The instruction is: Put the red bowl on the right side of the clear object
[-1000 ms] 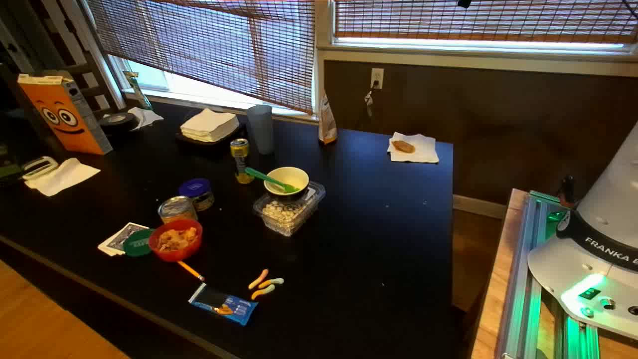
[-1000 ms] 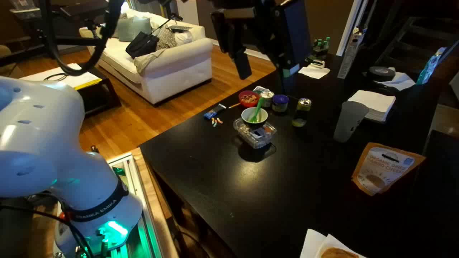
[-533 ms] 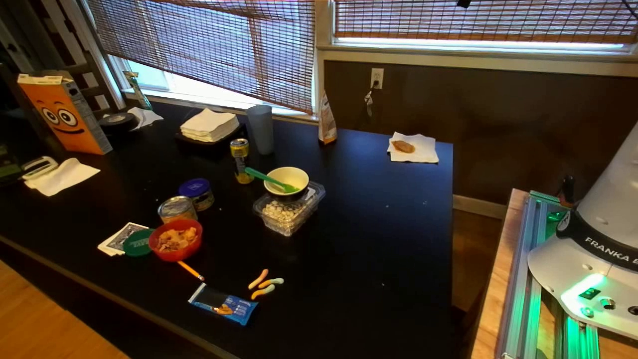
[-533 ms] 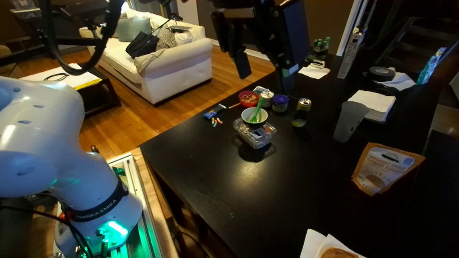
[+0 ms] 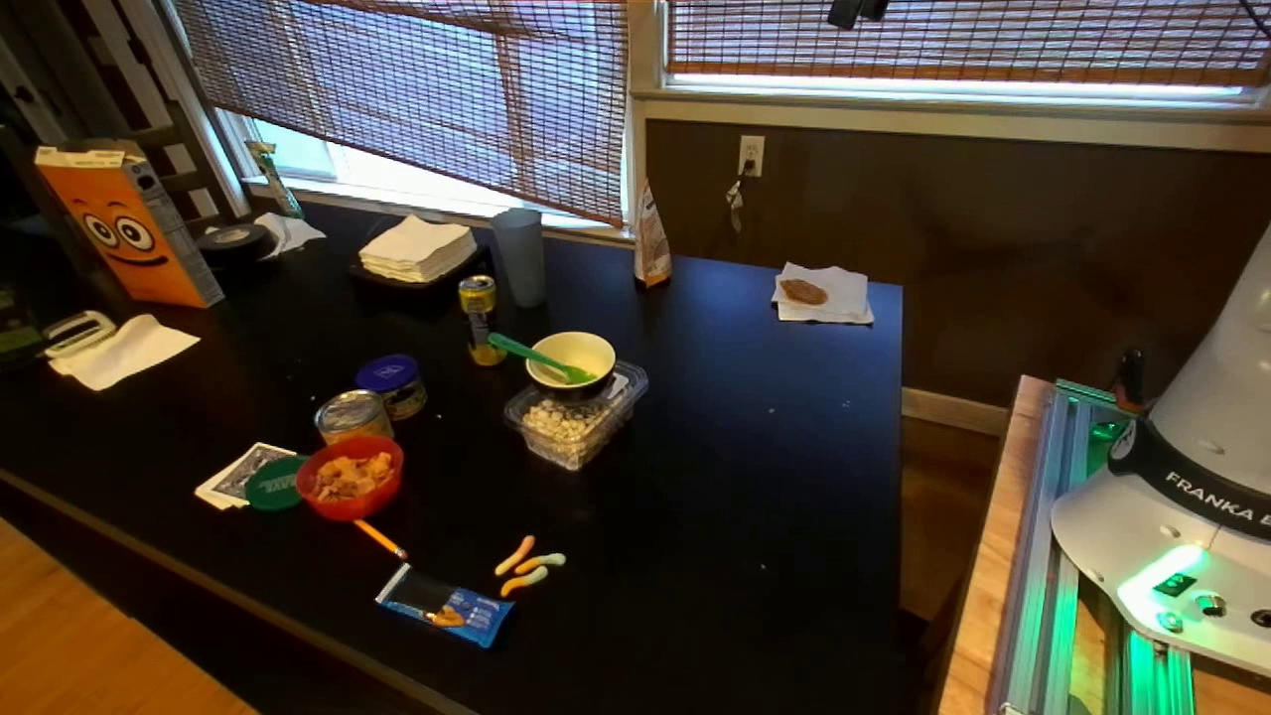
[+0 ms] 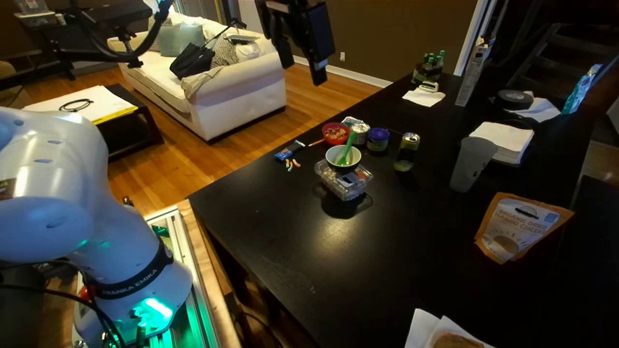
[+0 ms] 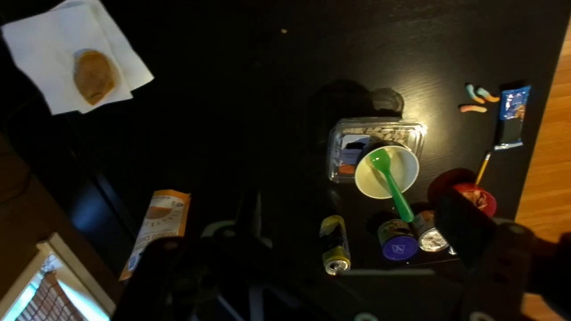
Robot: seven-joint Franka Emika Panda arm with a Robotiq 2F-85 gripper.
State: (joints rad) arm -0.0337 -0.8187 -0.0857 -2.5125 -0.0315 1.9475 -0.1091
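A: Woven slatted blinds (image 5: pixel 417 89) hang behind a smooth black table (image 5: pixel 755 497) with a satin sheen. What catches your eye on it?

B: The plastics, mostly. In an exterior view the small round glossy red plastic bowl (image 5: pixel 340 509) stands well to the left of a squarish see-through plastic tub (image 5: pixel 614 419), all crisp edges. Beside the red bowl lie a flat round green disc (image 5: pixel 273 485) and, farther back, a short round can (image 5: pixel 353 417) with a silver metal top.

A: And inside them?

B: Rough orange-brown flakes (image 5: pixel 353 475) heap up in the red bowl. Pale, pebbly pieces (image 5: pixel 559 421) show through the tub. On top of that sits a round dark-sided bowl (image 5: pixel 588 350) with a cream lining, and in it leans a bright green plastic spoon (image 5: pixel 534 355).

A: The pincer?

B: Released. The black two-fingered gripper (image 6: pixel 302 71) hangs in mid-air, well above the table, its fingers (image 6: pixel 318 75) clearly parted. In the wrist view they stand wide apart, the tub and the cream-lined bowl showing in the span between, and one finger hides part of the red bowl.
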